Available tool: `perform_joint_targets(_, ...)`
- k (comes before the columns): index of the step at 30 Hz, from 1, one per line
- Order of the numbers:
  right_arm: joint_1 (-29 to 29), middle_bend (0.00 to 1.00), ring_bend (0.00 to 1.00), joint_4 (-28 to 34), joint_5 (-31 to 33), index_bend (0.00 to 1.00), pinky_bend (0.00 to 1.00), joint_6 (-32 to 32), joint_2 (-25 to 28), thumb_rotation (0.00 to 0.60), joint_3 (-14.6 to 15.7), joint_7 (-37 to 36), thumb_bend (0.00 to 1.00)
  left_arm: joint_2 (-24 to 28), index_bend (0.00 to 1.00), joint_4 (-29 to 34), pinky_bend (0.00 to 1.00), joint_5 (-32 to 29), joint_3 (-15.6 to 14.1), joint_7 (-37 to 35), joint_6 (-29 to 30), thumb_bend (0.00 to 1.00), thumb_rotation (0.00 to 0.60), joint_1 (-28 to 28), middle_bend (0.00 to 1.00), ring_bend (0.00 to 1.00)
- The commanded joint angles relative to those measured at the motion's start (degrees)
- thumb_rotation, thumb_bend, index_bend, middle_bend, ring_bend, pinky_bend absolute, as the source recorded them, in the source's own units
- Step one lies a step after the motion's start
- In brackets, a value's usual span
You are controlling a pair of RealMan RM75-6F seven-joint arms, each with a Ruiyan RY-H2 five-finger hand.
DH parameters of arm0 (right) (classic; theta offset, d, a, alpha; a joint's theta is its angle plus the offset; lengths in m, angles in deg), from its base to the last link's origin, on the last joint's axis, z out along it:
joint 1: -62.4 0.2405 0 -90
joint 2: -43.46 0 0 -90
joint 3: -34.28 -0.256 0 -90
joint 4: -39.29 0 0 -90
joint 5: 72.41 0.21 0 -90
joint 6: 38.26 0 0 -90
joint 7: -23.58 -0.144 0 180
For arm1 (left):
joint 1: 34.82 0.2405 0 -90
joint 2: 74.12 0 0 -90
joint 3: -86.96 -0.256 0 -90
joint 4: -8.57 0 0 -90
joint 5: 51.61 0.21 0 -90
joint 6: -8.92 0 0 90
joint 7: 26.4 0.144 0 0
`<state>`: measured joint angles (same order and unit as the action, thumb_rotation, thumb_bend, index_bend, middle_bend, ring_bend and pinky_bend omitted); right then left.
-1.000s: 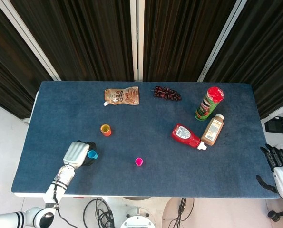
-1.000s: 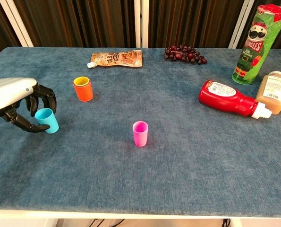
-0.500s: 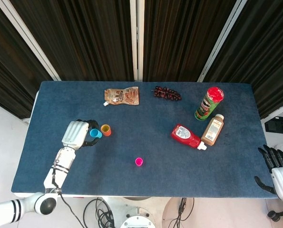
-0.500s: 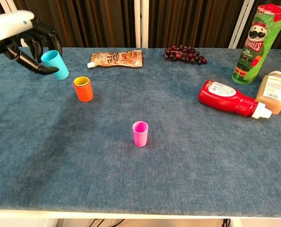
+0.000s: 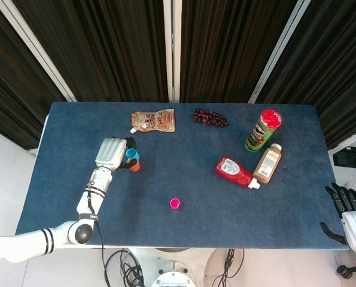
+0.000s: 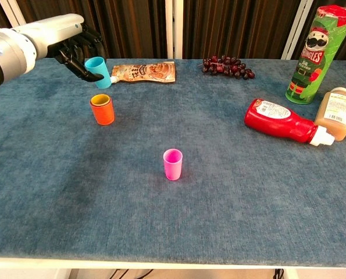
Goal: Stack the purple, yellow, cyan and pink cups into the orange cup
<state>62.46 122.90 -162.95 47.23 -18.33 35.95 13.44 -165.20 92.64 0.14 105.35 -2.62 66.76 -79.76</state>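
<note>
While the left hand (image 6: 74, 46) grips the cyan cup (image 6: 97, 72), only the head view shows the right hand (image 5: 349, 206), fingers spread.

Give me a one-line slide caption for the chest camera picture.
Left hand holds the cyan cup above the orange cup; pink cup waits mid-table.

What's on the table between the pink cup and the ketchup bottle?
Nothing, only bare blue cloth between the pink cup and the ketchup bottle, as both views show.
</note>
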Motion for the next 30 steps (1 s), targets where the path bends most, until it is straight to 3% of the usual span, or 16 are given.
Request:
perform_joint_targets(1,-0.1,0.00,0.00,-0.2,0.2,0.00,0.00,0.0,0.1,0.600,-0.1,-0.2,0.22,-0.6,0.52,-1.1,0.44,-0.2,-0.6,-0.8,-0.4,0.30,0.600,-0.2,0.52,0.53)
perform_joint_targets(17,0.0,0.00,0.00,-0.7,0.4,0.00,0.00,-0.1,-0.1,0.600,-0.3,-0.7,0.22,-2.5,0.49,-5.3,0.41,0.0,-4.0,-1.3,-1.5,0.29,0.600,-0.1,0.49,0.50)
perform_joint_targets(24,0.0,0.00,0.00,-0.7,0.5,0.00,0.00,-0.2,0.0,0.600,-0.3,-0.7,0.22,-2.0,0.16,-4.5,0.25,0.6,-4.0,-3.1,-2.6,0.23,0.600,-0.2,0.20,0.18)
perform_joint_targets(30,0.1,0.00,0.00,-0.8,0.7,0.00,0.00,-0.3,0.1,0.600,-0.5,-0.9,0.22,0.7,0.17,2.4,0.24,5.2,-4.4,-3.1,0.4,0.23,0.600,0.3,0.19,0.16)
